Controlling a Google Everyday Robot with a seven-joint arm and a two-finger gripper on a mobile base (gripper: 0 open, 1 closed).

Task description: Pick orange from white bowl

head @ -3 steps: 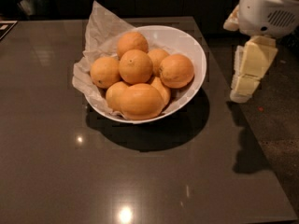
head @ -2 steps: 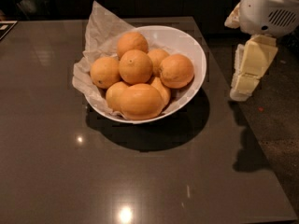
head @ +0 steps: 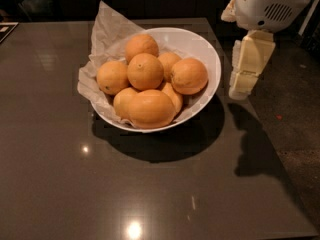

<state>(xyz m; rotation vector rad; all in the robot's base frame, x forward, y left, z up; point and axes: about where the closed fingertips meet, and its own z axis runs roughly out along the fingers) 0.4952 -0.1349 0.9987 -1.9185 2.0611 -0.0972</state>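
Dark glossy desk [head: 60, 184] up front, with the white bowl [head: 210, 54] on it, lined with paper [head: 107, 26] and piled with fruit. The orange [head: 189, 76] sits on the bowl's right side, on top of the pile. The tool [head: 240, 90] hangs just right of the bowl, outside the rim, pointing down. It's spread wide open.

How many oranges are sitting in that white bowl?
8 oranges in the white bowl: two at back, one central on top, one left, one right, three along the front. More may hide underneath. The gripper hangs right of the bowl.
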